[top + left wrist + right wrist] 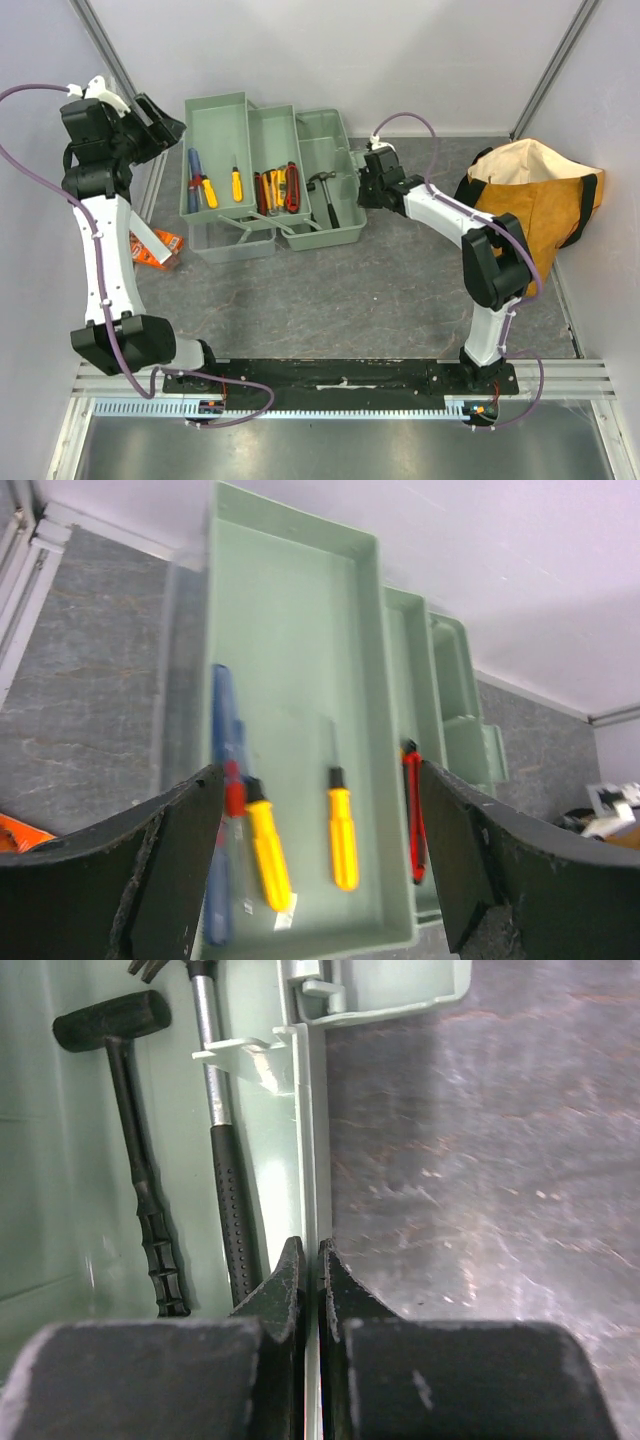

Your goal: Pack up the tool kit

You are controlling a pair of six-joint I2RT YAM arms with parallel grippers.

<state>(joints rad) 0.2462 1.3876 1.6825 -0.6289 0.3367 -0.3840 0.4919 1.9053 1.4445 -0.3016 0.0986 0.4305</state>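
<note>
Toolbox (215,125) open seen overhead, wrist view alone shows right end effector (312,1252) clamping its wall, left end effector (320,775) agape

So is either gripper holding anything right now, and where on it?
The right gripper is shut on the toolbox, pinching the rim of its side wall. The left gripper is open, holding nothing.

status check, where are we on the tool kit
Left gripper open, facing toolbox left tray. Right gripper shut on toolbox right wall. Toolbox spread open, tools inside. Fabric bag off right, clear of box.
</note>
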